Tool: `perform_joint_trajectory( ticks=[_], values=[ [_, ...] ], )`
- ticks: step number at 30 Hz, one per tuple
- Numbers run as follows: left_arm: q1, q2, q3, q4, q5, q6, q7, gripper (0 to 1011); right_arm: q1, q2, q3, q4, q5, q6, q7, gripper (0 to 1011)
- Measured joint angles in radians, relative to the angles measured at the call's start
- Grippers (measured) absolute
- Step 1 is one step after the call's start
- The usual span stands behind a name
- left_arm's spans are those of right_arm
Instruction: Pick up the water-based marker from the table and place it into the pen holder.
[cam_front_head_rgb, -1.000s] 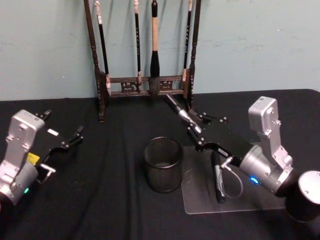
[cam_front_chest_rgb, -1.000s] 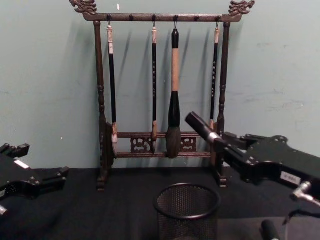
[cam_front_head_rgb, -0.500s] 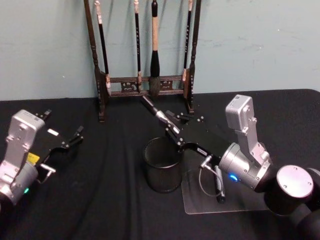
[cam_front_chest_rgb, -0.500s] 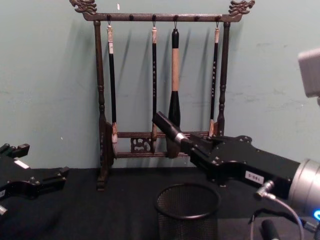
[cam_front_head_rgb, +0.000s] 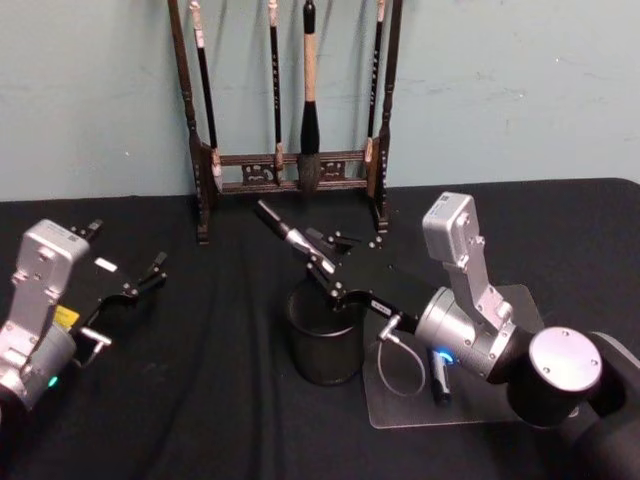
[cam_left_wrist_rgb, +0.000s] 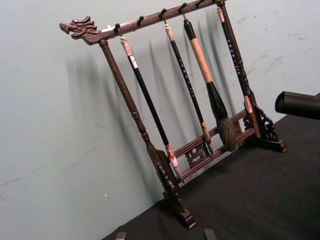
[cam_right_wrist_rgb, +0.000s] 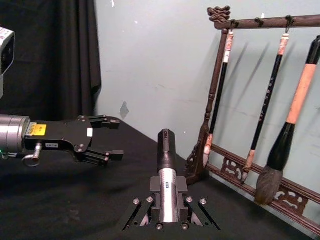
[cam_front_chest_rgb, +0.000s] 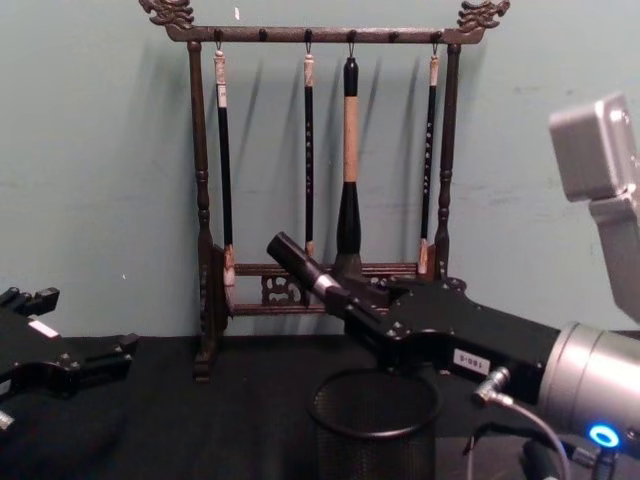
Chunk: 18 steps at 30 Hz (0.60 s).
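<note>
The room is lit softly and evenly, neither bright nor dim. On the pale green wall, the tall dark wooden brush rack and its hanging brushes throw soft shadows just to the robot's right of themselves, so the light comes from the front and left. The black cloth over the bench swallows light, and the round black wire-mesh pen holder and the black left tool barely stand out from it. The clear plastic sheet carries a pale sheen. The silver band of the black marker clamped in the right tool glints. A small blue lamp glows on that arm.
</note>
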Motion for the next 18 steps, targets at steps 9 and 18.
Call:
perform_joint_trajectory(
  ticks=[9,18],
  values=[
    [0.0,0.0,0.0,0.0,0.0,0.0,0.0,1009,0.002,-0.004,-0.012,0.009,0.003,-0.002,0.005,192],
    [0.0,0.0,0.0,0.0,0.0,0.0,0.0,1009,-0.004,-0.001,-0.016,0.008,0.008,0.001,0.005,192]
  ],
)
